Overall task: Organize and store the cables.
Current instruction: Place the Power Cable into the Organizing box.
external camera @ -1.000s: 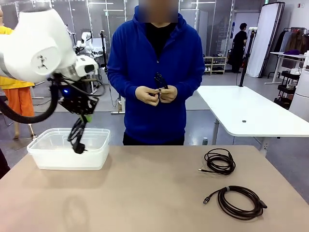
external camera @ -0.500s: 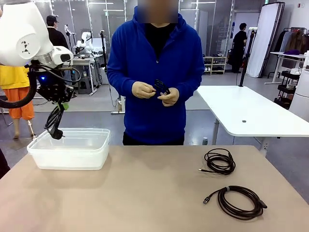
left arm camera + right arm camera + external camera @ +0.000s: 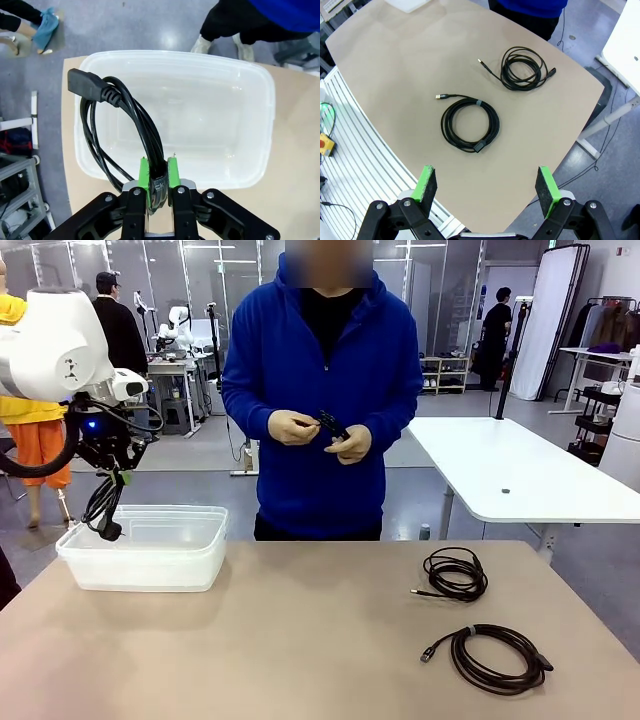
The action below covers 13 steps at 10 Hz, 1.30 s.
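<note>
Right pincer (image 3: 485, 180): jaws wide apart, nothing between the green pads, poised above the near edge of the bench (image 3: 280, 650). Near coil (image 3: 500, 658) (image 3: 469, 124): dark cable wound in a round loop, flat on the right side of the bench, its small connector on a short tail pointing toward the bench's middle. Far coil (image 3: 456, 573) (image 3: 522, 74): thinner black cable, looser loop, lying just beyond the near coil and apart from it, small connector likewise trailing toward the middle. Clear plastic tub (image 3: 150, 565) (image 3: 270, 100): rectangular, translucent, standing at the far left of the bench. Left pincer (image 3: 120, 478) (image 3: 158, 167): raised over the tub's left end, jaws clamped on the power cord (image 3: 103, 508) (image 3: 125, 107). Power cord: black, bundled in long loops, dangling from the pads with its chunky plug (image 3: 82, 82) lowest, over the tub's corner rim. Person (image 3: 320, 340): blue hooded top, standing at the far side of the bench, hands (image 3: 285, 427) together at chest height around a small black cable (image 3: 330, 424).
</note>
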{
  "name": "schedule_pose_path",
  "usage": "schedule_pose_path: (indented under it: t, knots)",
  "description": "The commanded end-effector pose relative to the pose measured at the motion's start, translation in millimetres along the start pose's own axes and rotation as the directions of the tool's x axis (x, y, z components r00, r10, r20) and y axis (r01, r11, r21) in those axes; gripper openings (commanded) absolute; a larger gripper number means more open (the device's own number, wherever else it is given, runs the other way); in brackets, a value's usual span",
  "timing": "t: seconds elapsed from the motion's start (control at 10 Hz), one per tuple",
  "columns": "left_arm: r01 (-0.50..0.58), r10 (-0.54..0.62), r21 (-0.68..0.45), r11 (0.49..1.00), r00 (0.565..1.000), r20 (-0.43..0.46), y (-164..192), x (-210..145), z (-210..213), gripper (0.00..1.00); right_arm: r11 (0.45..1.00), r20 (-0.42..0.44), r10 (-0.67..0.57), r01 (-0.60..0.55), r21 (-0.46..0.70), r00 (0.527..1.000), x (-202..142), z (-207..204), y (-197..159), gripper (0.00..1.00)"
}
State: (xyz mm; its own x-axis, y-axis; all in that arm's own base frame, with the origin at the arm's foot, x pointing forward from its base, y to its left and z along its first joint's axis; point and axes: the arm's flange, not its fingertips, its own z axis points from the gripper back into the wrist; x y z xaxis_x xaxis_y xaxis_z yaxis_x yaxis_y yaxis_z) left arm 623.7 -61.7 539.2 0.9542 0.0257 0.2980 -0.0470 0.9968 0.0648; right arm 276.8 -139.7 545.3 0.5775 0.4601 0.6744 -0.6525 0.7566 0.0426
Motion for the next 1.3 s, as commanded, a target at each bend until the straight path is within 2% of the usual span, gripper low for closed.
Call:
schedule_pose_path:
  t: [0.0,0.1,0.2,0.3,0.4,0.8,0.9,1.1,1.2]
  knots:
    - [-0.029,0.031,0.069,0.997,0.999,-0.036,-7,16,-16,0.17,1.0,0.003,0.016,-0.016,0.008,1.0,-2,0,1,1.0]
    - [-0.041,0.047,0.119,0.992,0.998,-0.046,-11,18,-38,0.17,1.0,0.003,0.016,-0.016,0.008,1.0,-2,0,1,1.0]
    - [-0.041,0.05,0.122,0.992,0.996,-0.076,-17,18,-59,0.17,1.0,0.003,0.016,-0.016,0.008,1.0,-2,0,1,1.0]
    - [-0.091,0.101,0.108,0.99,0.991,-0.084,-22,17,-74,0.17,1.0,0.003,0.016,-0.016,0.008,1.0,-2,0,1,1.0]
    - [-0.091,0.099,0.102,0.991,0.992,-0.076,-26,20,-90,0.17,1.0,0.003,0.016,-0.016,0.008,1.0,-2,0,1,1.0]
    - [-0.107,0.117,0.097,0.99,0.987,-0.11,-30,14,-110,0.17,1.0,0.003,0.016,-0.016,0.008,1.0,-2,0,1,1.0]
    - [-0.102,0.111,0.083,0.991,0.988,-0.109,-28,13,-108,0.33,1.0,0.003,0.016,-0.016,0.008,1.0,-2,0,1,1.0]
    - [-0.123,0.131,0.073,0.99,0.985,-0.108,-29,16,-110,0.35,1.0,0.003,0.016,-0.016,0.008,1.0,-2,0,1,1.0]
    - [-0.134,0.139,0.057,0.989,0.985,-0.106,-30,17,-109,0.53,1.0,0.003,0.016,-0.016,0.008,1.0,-2,0,1,1.0]
